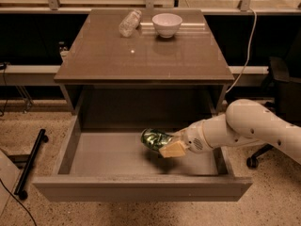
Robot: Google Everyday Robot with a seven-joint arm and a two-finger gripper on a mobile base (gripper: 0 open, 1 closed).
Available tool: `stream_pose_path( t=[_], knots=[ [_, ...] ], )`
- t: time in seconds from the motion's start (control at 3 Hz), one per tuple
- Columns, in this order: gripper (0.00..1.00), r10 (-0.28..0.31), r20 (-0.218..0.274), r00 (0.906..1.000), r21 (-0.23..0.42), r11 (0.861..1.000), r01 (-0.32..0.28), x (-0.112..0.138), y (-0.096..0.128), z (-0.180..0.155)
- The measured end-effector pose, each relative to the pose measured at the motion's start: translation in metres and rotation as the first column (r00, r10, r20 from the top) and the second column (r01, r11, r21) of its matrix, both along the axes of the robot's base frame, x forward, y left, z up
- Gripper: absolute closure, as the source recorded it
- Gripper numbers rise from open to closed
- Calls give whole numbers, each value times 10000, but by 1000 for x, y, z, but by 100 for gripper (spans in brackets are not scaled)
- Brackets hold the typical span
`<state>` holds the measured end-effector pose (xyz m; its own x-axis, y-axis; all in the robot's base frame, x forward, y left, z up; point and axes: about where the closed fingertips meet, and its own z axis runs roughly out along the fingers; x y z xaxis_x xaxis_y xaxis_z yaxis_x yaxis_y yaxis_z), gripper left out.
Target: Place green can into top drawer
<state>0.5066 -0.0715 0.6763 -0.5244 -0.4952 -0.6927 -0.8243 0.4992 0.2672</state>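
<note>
The gripper [165,144] is opening its fingers at the arm-side end of the green can [151,138], releasing it tilted on its side low inside the pulled-out top drawer [141,190]. It seems to be hanging just above the floor, so the release should drop it only slightly. The white arm [244,128] is reaching in over a side wall, while the bowl [167,24] and plastic bottle [129,22] are sitting close together on the cabinet top [141,55].

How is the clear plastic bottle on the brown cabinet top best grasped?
Across its mid-body, from above: the clear plastic bottle lies on its side, slanted, so close across its width. The white bowl sits close beside it. The gripper is inside the open top drawer, releasing the green can.
</note>
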Motion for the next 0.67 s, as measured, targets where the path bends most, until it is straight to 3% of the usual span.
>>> stream_pose_path(
  t=[0.33,0.67],
  knots=[
    [55,-1512,-651,9864,-509,9877,1480,4,-5,-29],
    [31,-1456,-656,9872,-445,9887,1429,4,-3,-27]
  ],
)
